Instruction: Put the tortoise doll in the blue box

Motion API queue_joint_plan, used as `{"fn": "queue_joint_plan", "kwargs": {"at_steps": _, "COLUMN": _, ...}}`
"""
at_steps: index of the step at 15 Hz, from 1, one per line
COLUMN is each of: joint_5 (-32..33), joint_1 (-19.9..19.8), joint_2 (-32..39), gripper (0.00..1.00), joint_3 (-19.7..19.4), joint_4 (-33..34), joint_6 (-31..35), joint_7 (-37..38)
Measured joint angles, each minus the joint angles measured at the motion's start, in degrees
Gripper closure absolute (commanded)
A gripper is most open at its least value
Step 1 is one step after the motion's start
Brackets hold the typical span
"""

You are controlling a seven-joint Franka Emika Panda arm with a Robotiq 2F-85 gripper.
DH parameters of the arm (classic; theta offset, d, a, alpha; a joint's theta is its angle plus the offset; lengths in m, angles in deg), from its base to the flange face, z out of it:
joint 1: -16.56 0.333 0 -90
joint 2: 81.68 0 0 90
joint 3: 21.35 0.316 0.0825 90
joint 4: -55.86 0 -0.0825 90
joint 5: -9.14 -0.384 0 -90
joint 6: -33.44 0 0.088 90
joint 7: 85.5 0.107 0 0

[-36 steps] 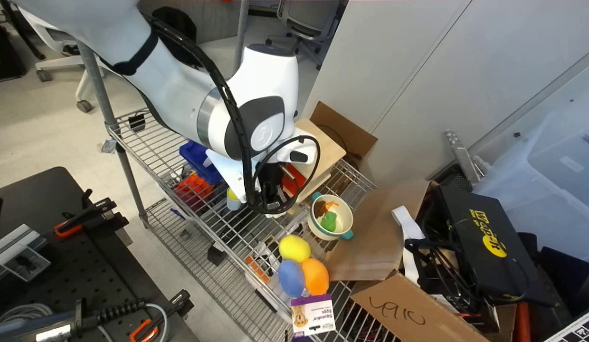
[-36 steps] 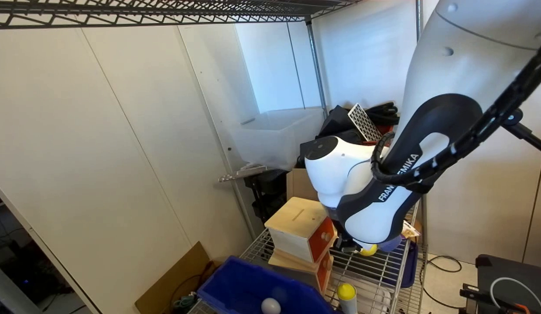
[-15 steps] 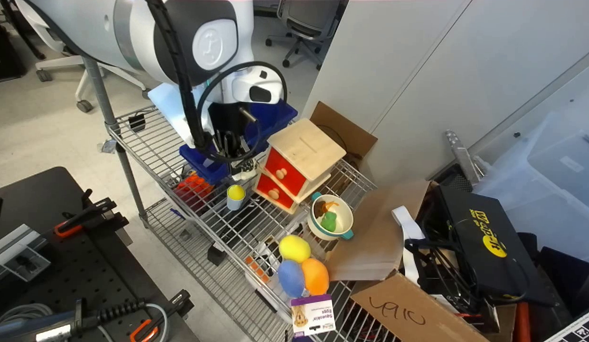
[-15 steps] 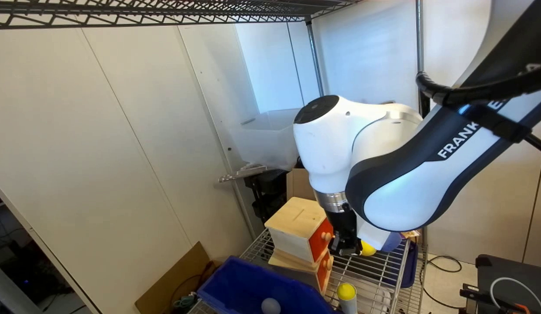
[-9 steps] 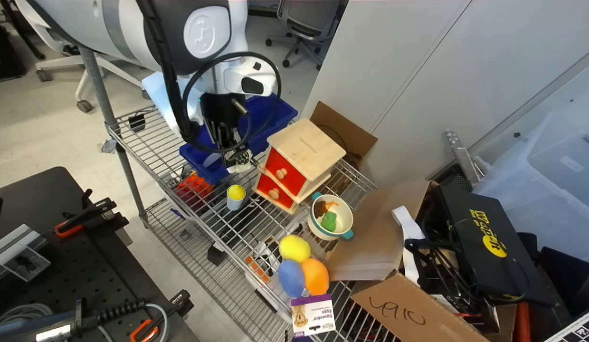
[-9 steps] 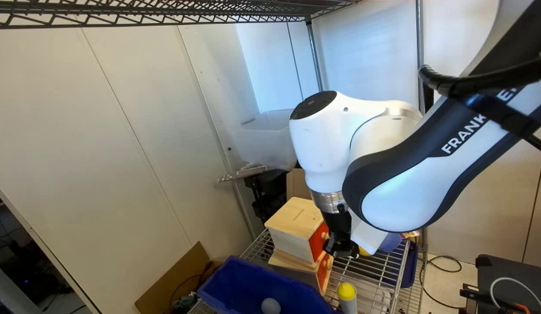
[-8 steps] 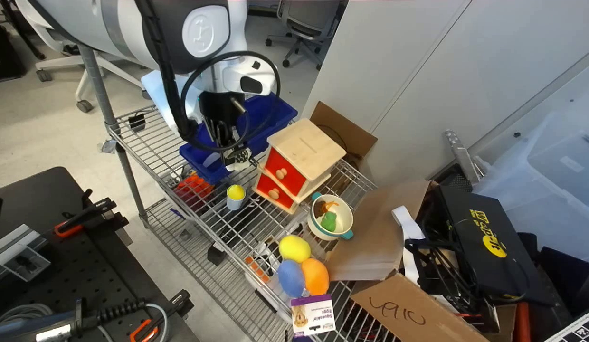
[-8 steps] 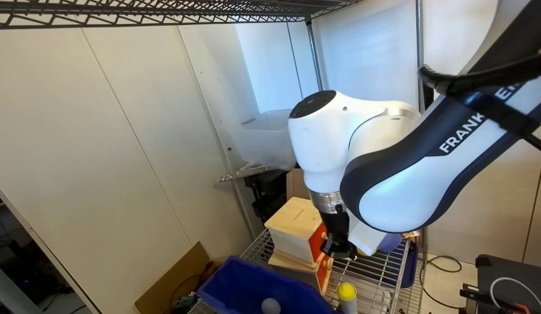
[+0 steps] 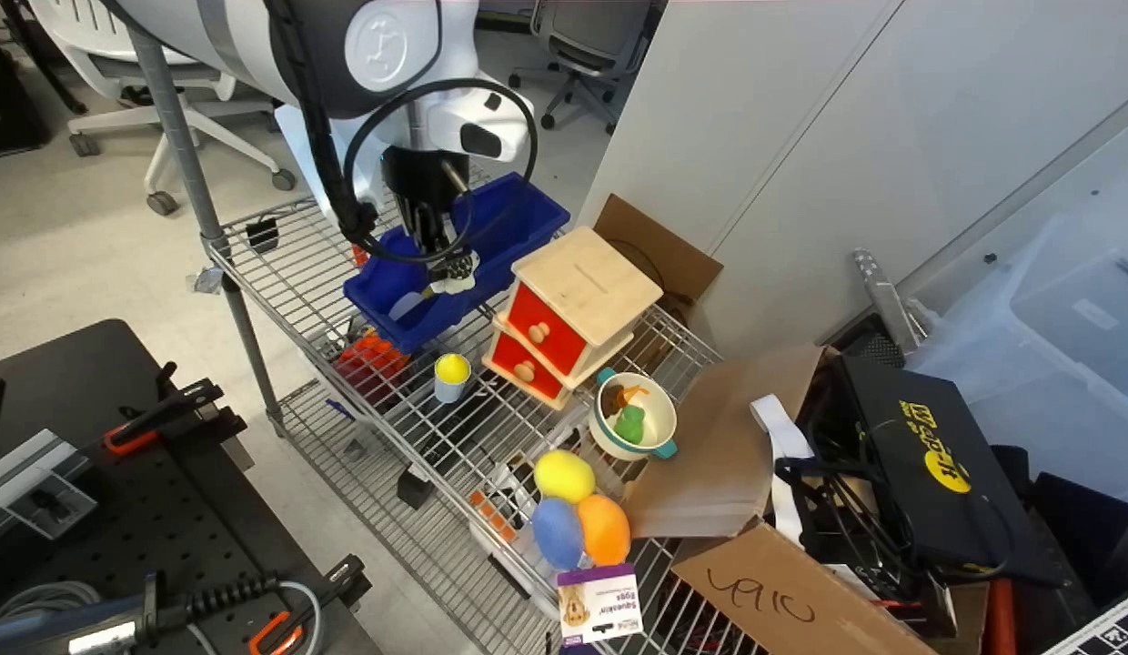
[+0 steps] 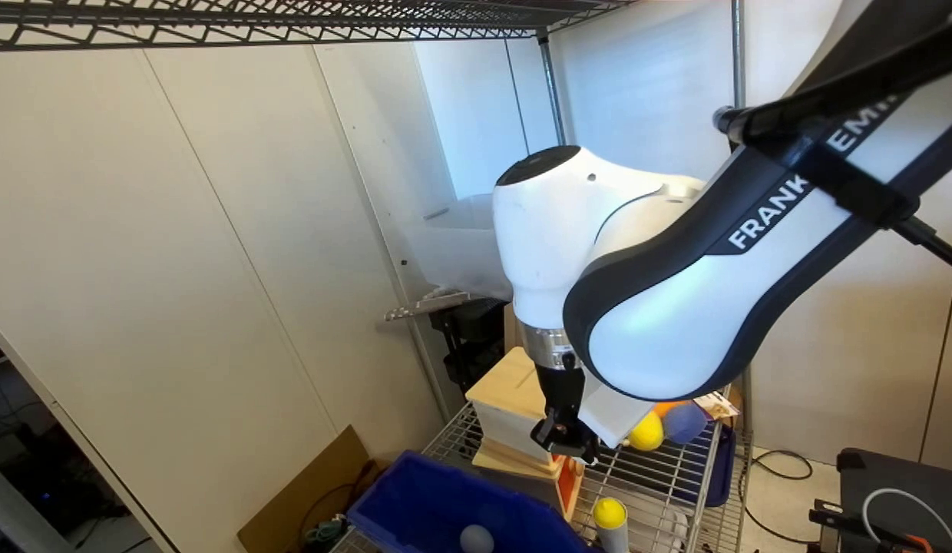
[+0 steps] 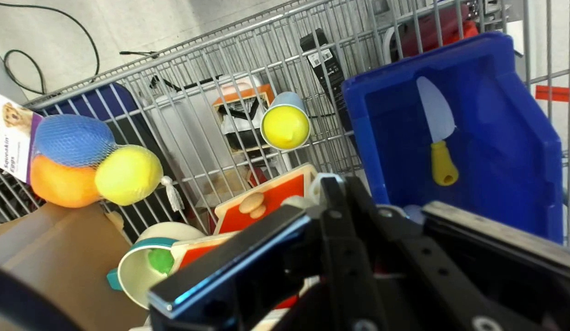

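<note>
In an exterior view, the hand (image 9: 444, 261) clasps the tortoise (image 9: 458, 277) left of the house (image 9: 578, 291), near the blue box (image 9: 528, 229).

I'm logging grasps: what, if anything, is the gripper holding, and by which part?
The gripper holds what looks like the tortoise doll, pale with a dark patterned patch; exactly which part is pinched cannot be told.

The bottom edge crops the blue box (image 10: 437, 499) in an exterior view.
</note>
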Motion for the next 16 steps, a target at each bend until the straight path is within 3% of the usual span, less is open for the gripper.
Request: {"fn": "queue_joint_plan", "kwargs": {"at_steps": 16, "joint_5": 0.1, "joint_1": -4.7, "joint_2": 1.2, "gripper": 0.98, "joint_3": -2.9, "joint_4": 6.2, "joint_6": -0.1, "joint_7": 5.1}}
